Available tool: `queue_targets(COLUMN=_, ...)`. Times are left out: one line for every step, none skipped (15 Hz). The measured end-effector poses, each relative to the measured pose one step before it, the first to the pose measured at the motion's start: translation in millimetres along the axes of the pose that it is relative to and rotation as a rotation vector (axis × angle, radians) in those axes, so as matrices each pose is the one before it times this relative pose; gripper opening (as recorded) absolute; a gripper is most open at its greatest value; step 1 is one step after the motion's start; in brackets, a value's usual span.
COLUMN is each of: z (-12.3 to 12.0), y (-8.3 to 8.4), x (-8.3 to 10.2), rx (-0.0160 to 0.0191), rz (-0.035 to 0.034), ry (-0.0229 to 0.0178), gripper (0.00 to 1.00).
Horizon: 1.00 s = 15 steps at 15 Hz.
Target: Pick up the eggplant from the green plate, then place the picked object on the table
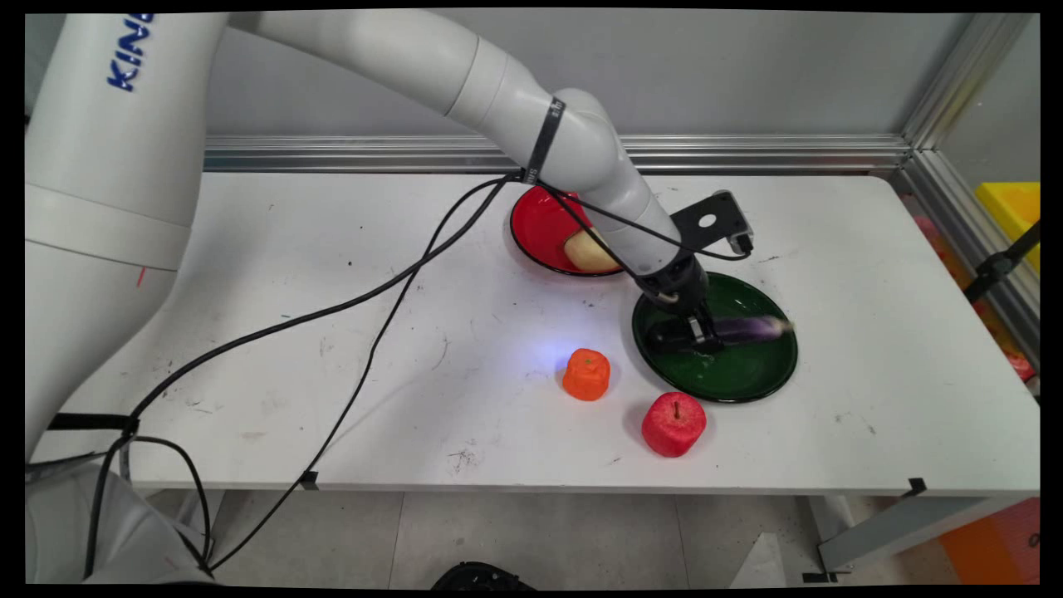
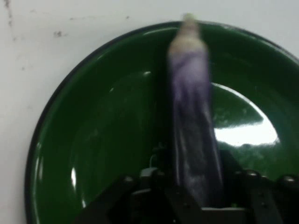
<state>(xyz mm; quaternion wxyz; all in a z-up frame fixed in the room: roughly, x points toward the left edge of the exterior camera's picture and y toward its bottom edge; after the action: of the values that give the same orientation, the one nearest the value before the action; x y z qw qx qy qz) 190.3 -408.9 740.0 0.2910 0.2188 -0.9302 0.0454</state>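
The tool [image 1: 700,334] is clamped on a purple eggplant [image 1: 751,328] over the green plate [image 1: 747,382]. Nearby on the table [image 1: 332,249]: an orange [image 1: 586,374], a red apple [image 1: 673,423] and a red plate [image 1: 536,220]. No writing shows on any of these things.

Blue letters "KIN", cut off at the picture's top edge, stand on the large white arm link [image 1: 116,124], far left of the green plate [image 1: 747,378]. Nothing else is readable.

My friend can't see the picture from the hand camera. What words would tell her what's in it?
A purple eggplant sticks out from the black gripper, blurred, over a shiny green plate. The plate sits on a white table with small dark marks.
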Motion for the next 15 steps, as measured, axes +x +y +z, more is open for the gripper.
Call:
queue_targets(z=0.75, y=0.64, x=0.87, rx=-0.00127, rz=0.00376, ry=0.00279, gripper=0.0)
queue_targets(z=0.05, y=0.93, x=1.45, rx=-0.0014, rz=0.00647, ry=0.00641, gripper=0.0)
queue_targets(z=-1.02, y=0.57, x=0.98, rx=-0.00067, rz=0.00622, ry=0.00642, gripper=0.0)
queue_targets(z=-1.82, y=0.38, x=0.73, rx=-0.00001, rz=0.00545, ry=0.00557, gripper=0.0)
queue_targets(z=-3.66, y=0.35, x=0.28, rx=0.00049, rz=0.00641, ry=0.00648, gripper=0.0)
queue_targets(z=-4.89, y=0.11, x=-0.11, rx=0.00133, rz=0.00555, ry=0.00612, gripper=0.0)
queue_targets(z=-4.92, y=0.17, x=-0.11, rx=0.00133, rz=0.00479, ry=0.00544, gripper=0.0)
queue_targets(z=-4.13, y=0.03, x=-0.02, rx=0.0013, rz=0.00288, ry=0.00418, gripper=0.0)
queue_targets(z=-7.62, y=-0.05, x=-0.08, rx=0.00252, rz=0.00529, ry=0.00716, gripper=0.0)
queue_targets(z=-7.83, y=-0.14, x=0.0, rx=0.00338, rz=0.00414, ry=0.00679, gripper=0.0)
queue_targets(z=-10.42, y=-0.24, x=-0.24, rx=0.00453, rz=0.0036, ry=0.00805, gripper=0.0)
queue_targets(z=-9.46, y=-0.08, x=-0.2, rx=0.00409, rz=0.00221, ry=0.00666, gripper=0.0)
queue_targets(z=-14.31, y=0.08, x=-1.41, rx=0.00622, rz=-0.00065, ry=0.00787, gripper=0.0)
queue_targets(z=-11.44, y=0.04, x=-1.91, rx=0.00483, rz=-0.00247, ry=0.00408, gripper=0.0)
queue_targets(z=-11.39, y=-0.06, x=-2.43, rx=0.005, rz=-0.00243, ry=0.00294, gripper=0.0)
